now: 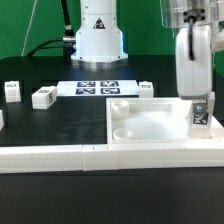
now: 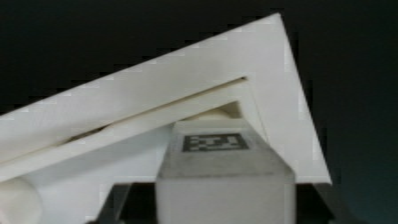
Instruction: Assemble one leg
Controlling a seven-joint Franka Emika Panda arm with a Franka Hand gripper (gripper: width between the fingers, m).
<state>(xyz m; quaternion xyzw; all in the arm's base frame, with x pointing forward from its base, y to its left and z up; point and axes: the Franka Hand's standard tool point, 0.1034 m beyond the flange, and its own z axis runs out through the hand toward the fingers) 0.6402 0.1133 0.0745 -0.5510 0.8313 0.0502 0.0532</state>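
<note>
My gripper (image 1: 201, 104) is shut on a leg (image 1: 201, 114), a small white peg with a black-and-white tag, held upright over the right part of the large flat white panel (image 1: 140, 122). I cannot tell whether the leg touches the panel. In the wrist view the leg (image 2: 222, 165) sits between my dark fingers (image 2: 135, 202), with the panel's corner (image 2: 160, 95) beyond it. My gripper (image 2: 222, 198) closes on the leg's sides. Two more legs (image 1: 12, 91) (image 1: 43, 97) lie on the black table at the exterior view's left.
The marker board (image 1: 100, 88) lies in front of the robot base (image 1: 98, 40). A white rail (image 1: 90, 156) runs across the table just in front of the panel. Another white part (image 1: 2, 118) shows at the left edge.
</note>
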